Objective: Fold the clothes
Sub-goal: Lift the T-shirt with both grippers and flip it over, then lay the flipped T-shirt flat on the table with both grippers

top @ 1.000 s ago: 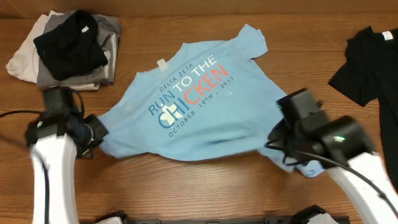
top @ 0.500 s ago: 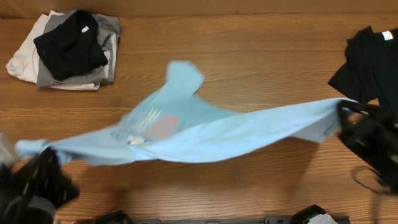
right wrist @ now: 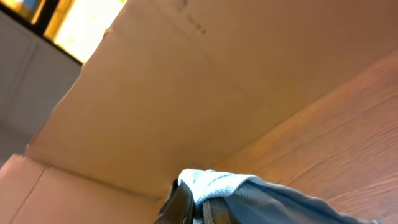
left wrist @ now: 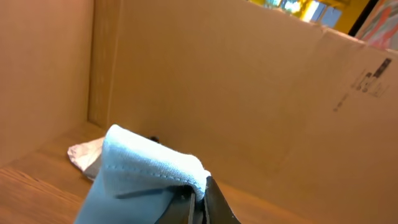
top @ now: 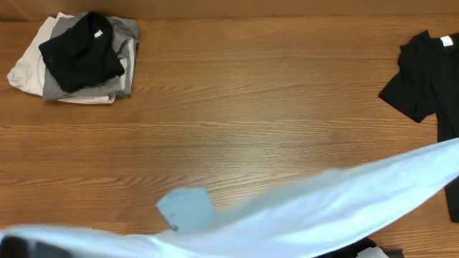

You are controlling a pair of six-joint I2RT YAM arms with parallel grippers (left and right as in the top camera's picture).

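Stretching blurred over the near edge of the wooden tabletop (top: 251,93), the light blue T-shirt (top: 323,215) spans from left tool (left wrist: 198,202) to right tool (right wrist: 198,208), each clamped tight on its fabric. Printing on the cardboard wall (left wrist: 217,93) is unreadable.

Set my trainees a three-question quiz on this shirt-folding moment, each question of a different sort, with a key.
1. True or false: the light blue T-shirt lies flat on the table.
2. In the overhead view, where is the pile of folded garments? A. top left B. top right C. centre
3. What are the left claw and the right claw shut on?
Key: 1. False: it hangs stretched above the table. 2. A. 3. Each pinches an edge of the light blue T-shirt.
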